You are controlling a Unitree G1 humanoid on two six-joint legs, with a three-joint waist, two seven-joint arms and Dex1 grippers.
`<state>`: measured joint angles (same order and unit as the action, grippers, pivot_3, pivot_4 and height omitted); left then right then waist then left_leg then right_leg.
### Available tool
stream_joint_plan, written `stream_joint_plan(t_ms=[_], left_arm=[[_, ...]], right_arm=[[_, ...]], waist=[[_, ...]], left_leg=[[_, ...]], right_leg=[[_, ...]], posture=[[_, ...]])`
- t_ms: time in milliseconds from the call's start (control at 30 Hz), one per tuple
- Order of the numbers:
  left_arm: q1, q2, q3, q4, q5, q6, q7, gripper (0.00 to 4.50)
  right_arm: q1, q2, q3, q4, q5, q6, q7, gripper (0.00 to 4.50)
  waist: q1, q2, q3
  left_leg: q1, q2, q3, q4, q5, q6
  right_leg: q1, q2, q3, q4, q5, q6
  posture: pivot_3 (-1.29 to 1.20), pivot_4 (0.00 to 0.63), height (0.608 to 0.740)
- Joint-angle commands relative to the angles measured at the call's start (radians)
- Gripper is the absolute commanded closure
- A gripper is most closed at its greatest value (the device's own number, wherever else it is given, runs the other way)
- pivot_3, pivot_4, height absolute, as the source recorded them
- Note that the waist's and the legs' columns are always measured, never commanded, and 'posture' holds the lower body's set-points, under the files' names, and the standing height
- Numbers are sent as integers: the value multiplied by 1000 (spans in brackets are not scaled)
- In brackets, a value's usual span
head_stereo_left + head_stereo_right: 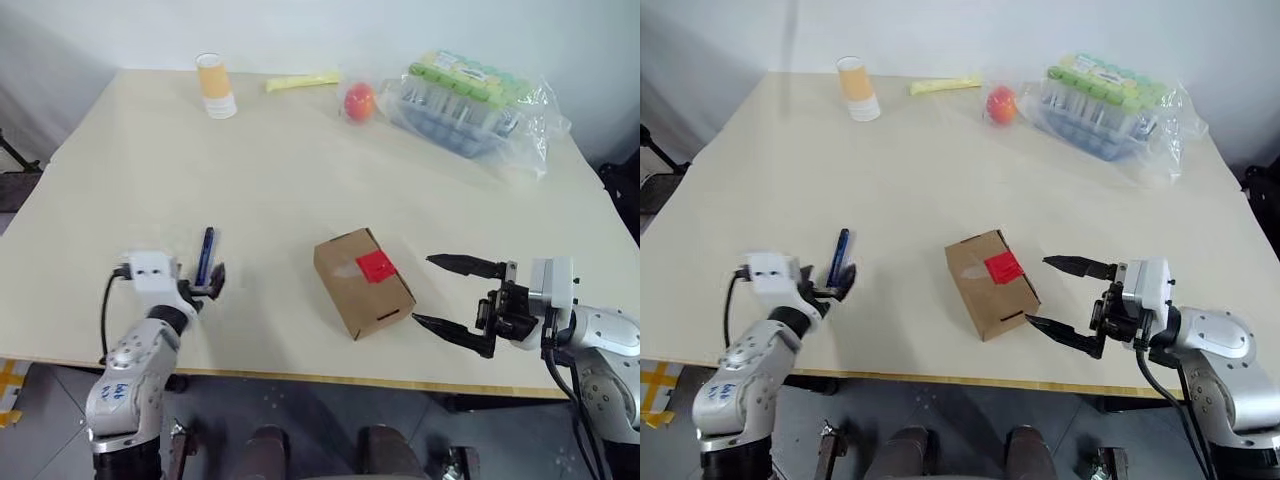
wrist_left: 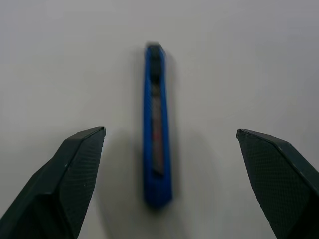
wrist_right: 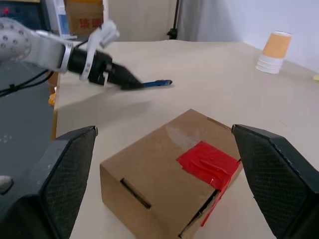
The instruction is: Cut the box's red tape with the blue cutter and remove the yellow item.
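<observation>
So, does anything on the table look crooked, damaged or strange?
Nothing looks damaged or spilled. The box lies at an angle to the table edge, its red tape unbroken. The blue cutter lies flat in front of the open left pincer.

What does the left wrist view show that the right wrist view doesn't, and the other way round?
The left wrist view looks straight down the blue cutter, which lies between the open fingers of the left end effector. The right wrist view adds the box, its red tape, an orange-and-white cup and the open right end effector. Both show the cutter on the pale table.
</observation>
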<state>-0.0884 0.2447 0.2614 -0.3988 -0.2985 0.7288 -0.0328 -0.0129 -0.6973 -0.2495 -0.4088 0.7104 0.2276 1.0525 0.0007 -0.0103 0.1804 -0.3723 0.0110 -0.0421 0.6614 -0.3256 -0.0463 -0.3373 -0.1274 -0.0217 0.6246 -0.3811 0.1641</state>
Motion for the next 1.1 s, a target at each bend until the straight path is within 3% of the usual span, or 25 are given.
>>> stream_joint_plan(t_ms=[33,200,333,400,733,800,967,1100], left_arm=[[-26,-2,-20,30,55,11,48,36],[-59,-65,-24,109,67,57,101,36],[-55,-48,-48,157,113,44,103,210],[-49,-47,-43,170,128,36,117,594],[-31,-65,-48,200,118,62,80,3538],[-26,-58,-60,200,120,35,57,4067],[-12,-62,-41,156,60,-125,-48,4071],[58,112,-36,55,-77,-305,-439,4071]], right_arm=[[20,-31,-38,-54,43,56,-24,0],[21,-17,-59,-85,64,80,-81,0],[50,-34,-65,-121,99,123,-87,0],[73,-41,-65,-148,128,158,-90,0],[68,-15,-77,-166,149,175,-159,0],[49,-17,-82,-177,244,260,-234,0],[-3,-48,-88,-214,407,371,-312,0],[-35,-146,-123,-272,565,460,-322,0]], waist=[[3,0,0],[14,3,-2],[21,7,-4],[23,9,-5],[22,14,-8],[21,15,-9],[23,16,-10],[23,11,-6]], left_leg=[[0,0,0,0,0,0],[0,-1,0,1,0,0],[2,0,1,1,0,0],[2,-1,1,1,0,0],[3,-1,3,1,0,0],[4,-1,3,1,0,0],[3,-1,3,1,0,0],[0,0,2,0,0,0]], right_leg=[[0,0,0,0,0,0],[1,0,0,0,0,0],[2,0,1,0,0,0],[2,0,1,0,0,0],[3,0,2,-1,0,0],[3,0,2,-1,0,0],[4,0,2,-3,0,0],[1,0,1,-3,0,0]], posture=[[0,150,740],[0,150,740],[0,150,740],[0,150,740],[0,150,740],[0,150,740],[0,150,740],[0,150,740]])
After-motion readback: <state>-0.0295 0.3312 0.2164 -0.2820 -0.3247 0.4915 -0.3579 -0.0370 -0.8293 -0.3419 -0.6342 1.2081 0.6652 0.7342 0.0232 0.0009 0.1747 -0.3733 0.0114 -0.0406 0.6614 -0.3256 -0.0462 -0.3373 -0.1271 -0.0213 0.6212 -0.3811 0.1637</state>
